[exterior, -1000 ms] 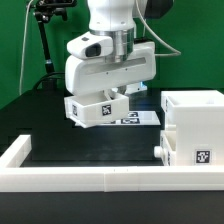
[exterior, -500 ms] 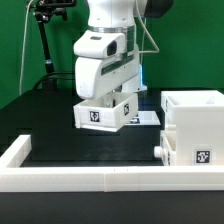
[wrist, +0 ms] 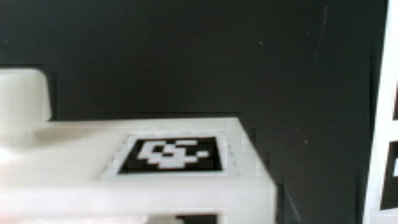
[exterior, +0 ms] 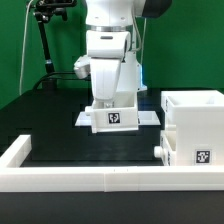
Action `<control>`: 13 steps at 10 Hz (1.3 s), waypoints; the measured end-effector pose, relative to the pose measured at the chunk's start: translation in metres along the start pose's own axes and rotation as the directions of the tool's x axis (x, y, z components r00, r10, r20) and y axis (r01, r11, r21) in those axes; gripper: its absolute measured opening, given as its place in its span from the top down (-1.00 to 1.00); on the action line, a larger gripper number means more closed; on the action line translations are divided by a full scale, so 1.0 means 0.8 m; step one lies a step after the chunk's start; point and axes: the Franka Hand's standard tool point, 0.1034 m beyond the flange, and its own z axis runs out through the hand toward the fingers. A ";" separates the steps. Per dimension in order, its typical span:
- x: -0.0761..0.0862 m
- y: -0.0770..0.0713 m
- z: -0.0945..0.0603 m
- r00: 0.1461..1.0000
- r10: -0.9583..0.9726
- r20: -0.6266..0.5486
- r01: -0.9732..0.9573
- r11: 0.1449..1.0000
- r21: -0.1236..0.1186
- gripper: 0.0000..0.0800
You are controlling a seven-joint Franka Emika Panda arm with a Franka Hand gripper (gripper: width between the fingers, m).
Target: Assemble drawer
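Overhead, jaws clenched on a small tray [exterior: 113, 119], well apart from the shell [exterior: 192, 125].

Robot arm [exterior: 112, 45] holding small tray [exterior: 113, 116] above table, shell [exterior: 195, 130] at exterior view's right

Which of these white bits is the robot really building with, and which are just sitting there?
Part of the job:
- small tray under the gripper, tag facing the camera
- tall box-shaped shell, on the exterior view's right

Just there:
- marker board, flat behind the tray
- long low white rim wall along the front
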 end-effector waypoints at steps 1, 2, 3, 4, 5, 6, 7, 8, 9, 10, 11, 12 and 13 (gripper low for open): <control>-0.002 0.005 0.002 1.000 -0.028 -0.002 0.028 1.000 -0.009 0.89; -0.005 0.016 -0.001 0.999 -0.050 -0.001 0.050 0.999 -0.020 0.89; -0.006 0.026 -0.004 0.998 -0.059 0.001 0.059 0.998 -0.031 0.89; -0.006 0.030 -0.006 0.998 -0.058 0.001 0.058 0.998 -0.036 0.89; -0.006 0.028 -0.005 0.998 -0.057 0.001 0.057 0.998 -0.032 0.89; -0.006 0.028 -0.004 0.998 -0.057 0.001 0.057 0.998 -0.032 0.89; -0.006 0.028 -0.004 0.998 -0.057 0.001 0.057 0.998 -0.031 0.89; -0.006 0.028 -0.004 0.998 -0.057 0.001 0.057 0.998 -0.031 0.89; -0.006 0.028 -0.004 0.998 -0.057 0.001 0.057 0.998 -0.031 0.89; -0.006 0.027 -0.004 0.998 -0.057 0.001 0.057 0.998 -0.031 0.89; -0.006 0.029 -0.004 0.998 -0.058 0.001 0.058 0.998 -0.032 0.89; -0.006 0.036 -0.008 0.998 -0.059 0.002 0.059 0.997 -0.042 0.89; -0.003 0.045 -0.013 0.998 -0.060 0.002 0.060 0.996 -0.064 0.89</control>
